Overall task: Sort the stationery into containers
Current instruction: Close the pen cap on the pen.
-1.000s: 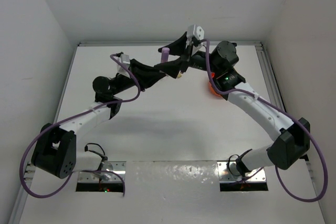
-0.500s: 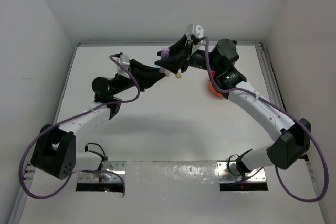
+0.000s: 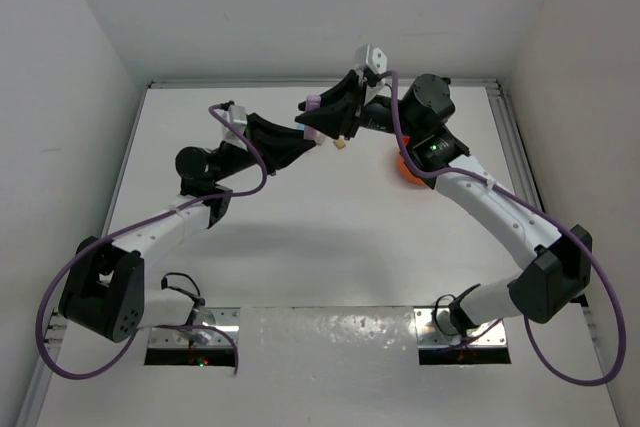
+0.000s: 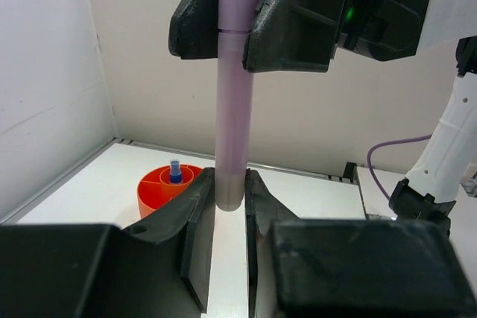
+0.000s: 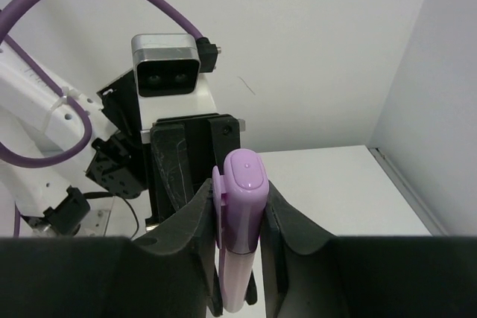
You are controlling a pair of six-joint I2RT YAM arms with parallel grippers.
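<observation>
Left wrist view: left gripper [image 4: 229,188] and right gripper [image 4: 237,27] both clamp the lilac marker [image 4: 232,109]. Its long axis runs straight between them.

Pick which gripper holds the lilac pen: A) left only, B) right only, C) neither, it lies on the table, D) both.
D: the lilac pen is pinched at one end by the left gripper, while the right gripper is closed on its capped end.
</observation>
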